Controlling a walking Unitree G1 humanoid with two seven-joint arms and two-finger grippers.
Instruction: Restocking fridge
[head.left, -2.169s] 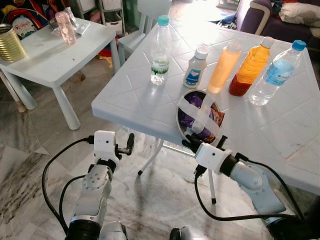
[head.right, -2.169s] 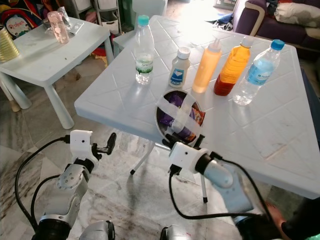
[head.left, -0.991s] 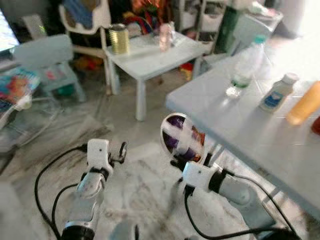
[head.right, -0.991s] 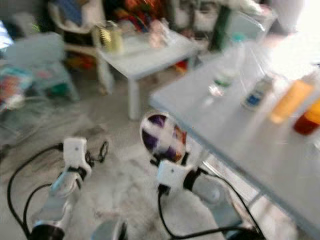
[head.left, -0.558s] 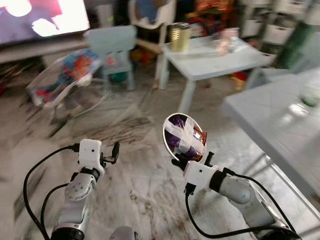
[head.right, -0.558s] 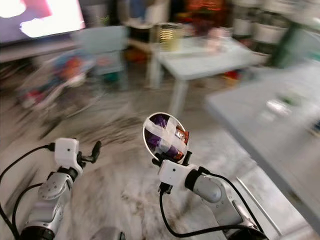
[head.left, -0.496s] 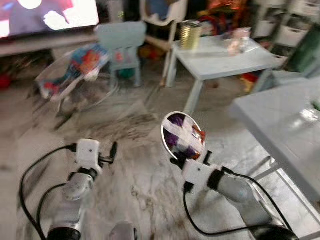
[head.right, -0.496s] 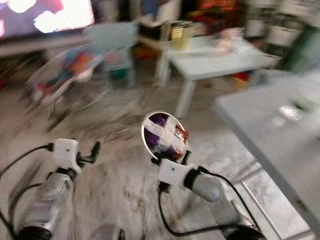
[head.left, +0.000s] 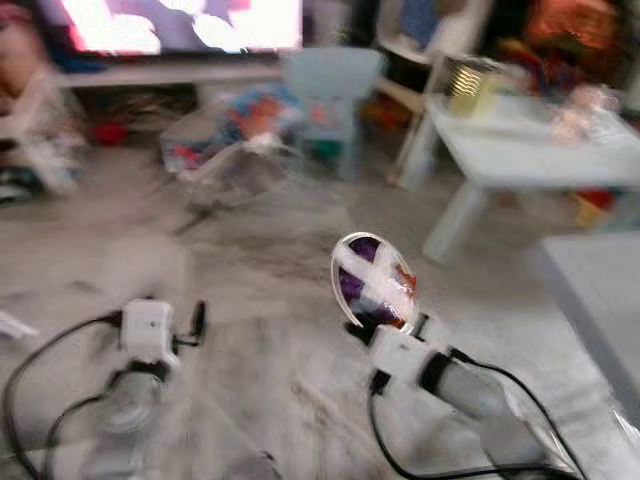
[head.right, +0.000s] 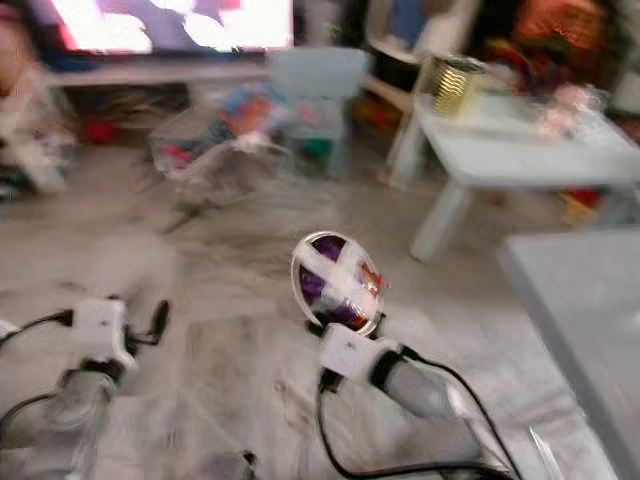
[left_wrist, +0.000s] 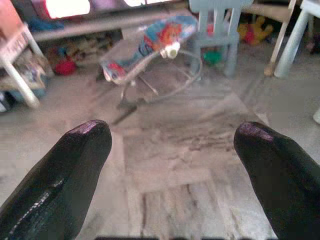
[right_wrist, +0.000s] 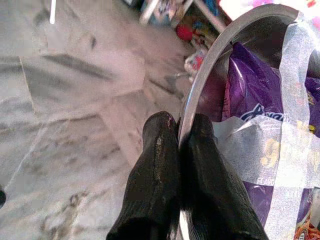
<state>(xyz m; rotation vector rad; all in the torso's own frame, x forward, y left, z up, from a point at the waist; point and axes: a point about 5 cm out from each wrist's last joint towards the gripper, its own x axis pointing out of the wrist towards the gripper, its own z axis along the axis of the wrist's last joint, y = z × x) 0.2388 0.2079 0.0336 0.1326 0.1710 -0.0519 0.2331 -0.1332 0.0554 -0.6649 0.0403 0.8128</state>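
I carry the bowl (head.left: 372, 281) in the middle of the frame, above the floor (head.left: 260, 250). My right end effector (right_wrist: 181, 131) is clamped on its thin rim, one finger on each side, and the bowl stands almost on edge. White tape (right_wrist: 295, 100) crosses over the purple packets (right_wrist: 250, 90) inside. My left end effector (left_wrist: 172, 145) is apart and holds nothing. I think the rim could slip while I walk, because the grip is narrow; then the bowl falls. The blurred view could also hide obstacles.
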